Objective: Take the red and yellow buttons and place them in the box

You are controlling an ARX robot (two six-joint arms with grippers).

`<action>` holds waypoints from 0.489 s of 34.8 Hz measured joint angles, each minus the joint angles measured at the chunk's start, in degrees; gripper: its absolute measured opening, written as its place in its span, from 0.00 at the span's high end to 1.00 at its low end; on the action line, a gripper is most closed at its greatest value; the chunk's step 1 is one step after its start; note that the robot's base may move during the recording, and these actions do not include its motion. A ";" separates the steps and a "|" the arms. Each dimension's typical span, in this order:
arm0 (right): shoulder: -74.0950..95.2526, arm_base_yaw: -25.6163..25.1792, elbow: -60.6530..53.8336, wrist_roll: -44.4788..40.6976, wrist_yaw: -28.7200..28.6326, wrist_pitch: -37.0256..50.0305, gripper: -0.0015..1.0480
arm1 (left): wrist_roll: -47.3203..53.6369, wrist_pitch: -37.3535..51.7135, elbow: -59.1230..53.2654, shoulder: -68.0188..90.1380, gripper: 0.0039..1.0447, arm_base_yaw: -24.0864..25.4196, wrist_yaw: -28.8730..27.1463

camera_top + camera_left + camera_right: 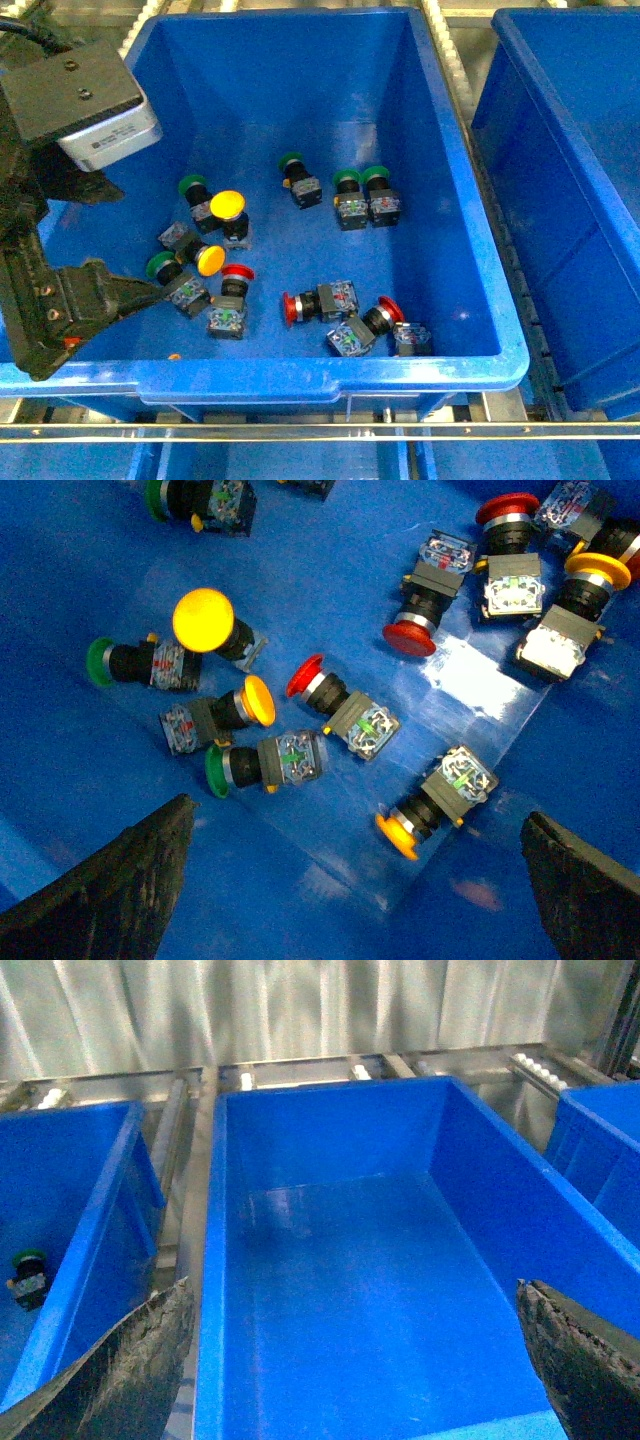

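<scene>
Red and yellow buttons lie among green ones on the floor of a blue tote (470,330). The front view shows yellow caps (227,205) (210,259) and red caps (238,272) (290,308) (390,307). My left gripper (135,240) hangs open inside the tote's left side, holding nothing. In the left wrist view its open gripper (355,880) is just short of a yellow button (258,700), a red button (305,675) and an orange-yellow cap (397,835). The box (350,1260) is empty, with my right gripper (355,1360) open above it.
Green-capped buttons (291,160) (347,180) (192,184) are mixed in with the others. The box's wall (560,150) stands right of the button tote, across a roller track (455,60). A third blue tote (610,1150) shows beyond the box.
</scene>
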 joint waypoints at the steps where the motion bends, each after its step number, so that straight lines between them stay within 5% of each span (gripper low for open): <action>1: 0.00 0.00 0.00 0.00 0.00 0.00 0.07 | 0.37 0.63 0.00 0.74 0.07 -0.31 -0.17; 17: 0.00 0.00 0.00 0.00 0.02 0.00 0.07 | 4.07 9.42 3.91 12.85 0.07 -0.94 -4.76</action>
